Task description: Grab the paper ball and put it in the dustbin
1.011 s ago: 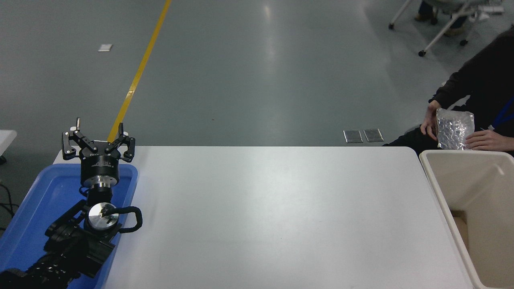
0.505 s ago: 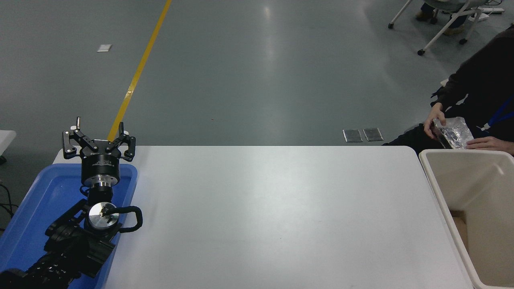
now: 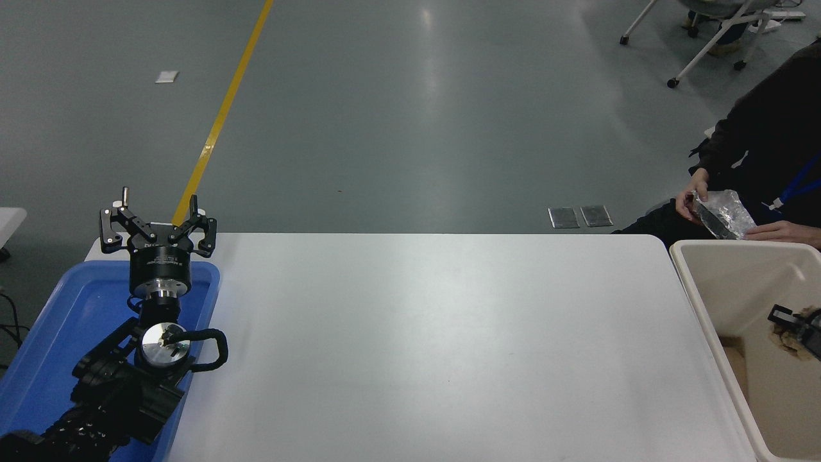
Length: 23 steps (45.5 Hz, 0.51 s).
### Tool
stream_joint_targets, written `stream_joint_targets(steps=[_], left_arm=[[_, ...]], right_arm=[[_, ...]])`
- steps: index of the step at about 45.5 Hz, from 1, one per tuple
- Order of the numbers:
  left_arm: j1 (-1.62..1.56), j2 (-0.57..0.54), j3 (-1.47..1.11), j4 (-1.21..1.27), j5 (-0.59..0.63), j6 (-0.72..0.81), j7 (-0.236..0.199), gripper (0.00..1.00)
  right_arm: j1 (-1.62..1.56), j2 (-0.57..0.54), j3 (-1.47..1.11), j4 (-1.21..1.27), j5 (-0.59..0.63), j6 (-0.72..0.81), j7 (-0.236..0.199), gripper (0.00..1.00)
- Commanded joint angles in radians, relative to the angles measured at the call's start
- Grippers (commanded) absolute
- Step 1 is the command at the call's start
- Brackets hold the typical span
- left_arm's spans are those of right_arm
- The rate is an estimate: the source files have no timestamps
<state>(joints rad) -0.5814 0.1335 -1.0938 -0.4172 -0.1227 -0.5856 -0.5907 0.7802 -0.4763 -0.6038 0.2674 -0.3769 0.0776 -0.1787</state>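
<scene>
One high head view looks forward and down over the white table [image 3: 423,346].

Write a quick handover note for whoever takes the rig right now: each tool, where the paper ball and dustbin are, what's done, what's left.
Left tool: open, parked over the blue tray at the lower left.
Right tool: at the right edge, down in the dustbin, opening to let go of the paper ball.
Done: ball picked up and carried down into the bin.
Left: release the ball into the bin, then pull the arm back.
Note: a person's hands hold a foil packet just behind the bin.
</scene>
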Motion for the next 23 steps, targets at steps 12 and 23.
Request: stream_joint_targets(steps=[12, 23], left_arm=[[0.000, 0.000, 0.000, 0.000, 0.000, 0.000, 0.000, 0.99], [0.000, 0.000, 0.000, 0.000, 0.000, 0.000, 0.002, 0.99]], right_arm=[[-0.022, -0.021, 0.015, 0.050, 0.010, -0.027, 0.004, 1.00], [0.077, -0.106, 0.004, 0.203, 0.009, -0.018, 0.005, 1.00]])
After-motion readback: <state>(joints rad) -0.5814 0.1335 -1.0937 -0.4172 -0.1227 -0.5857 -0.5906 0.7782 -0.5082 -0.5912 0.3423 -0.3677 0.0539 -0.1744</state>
